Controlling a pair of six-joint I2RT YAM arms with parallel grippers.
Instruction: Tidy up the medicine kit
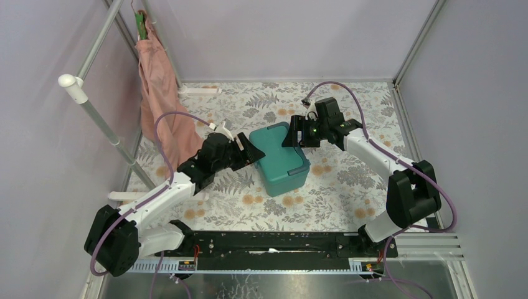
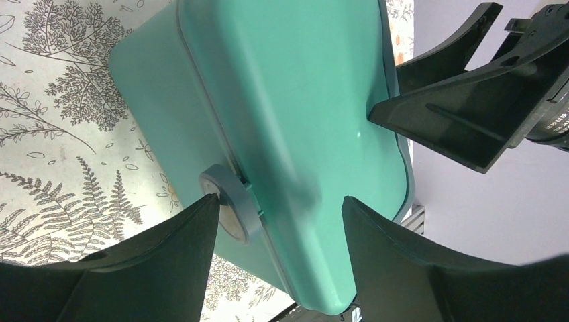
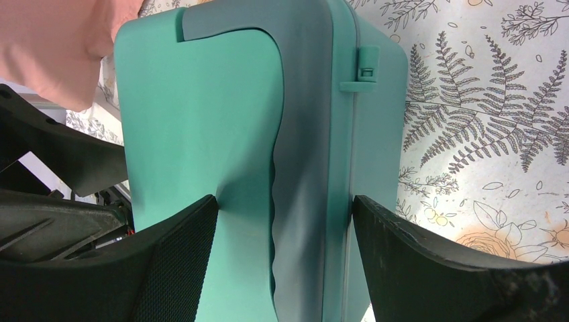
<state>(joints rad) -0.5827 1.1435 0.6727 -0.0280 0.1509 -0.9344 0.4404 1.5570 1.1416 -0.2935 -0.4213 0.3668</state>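
The table, the widest thing under me, wears a cloth printed with ferns and flowers. At its far-left corner a pink cloth hangs down beside a slanted pole. The medicine kit sits near the middle of the table between my two arms, turned at an angle to the table's edges, with its lid down. My left gripper reaches in at the kit's left side. Its fingers are spread wide, one out over the lid and the other beyond the kit's edge over the patterned cloth, and they clamp on nothing. My right gripper comes in at the kit's far-right corner. In the right wrist view its two fingers stand apart over the lid, and I cannot tell whether either one touches it. A grey handle panel with a wavy edge runs along the lid. Beside that panel, on the kit's side wall, is a small teal clasp. In the left wrist view a round grey disc sits on the seam between lid and box, just beside one of my left fingers.
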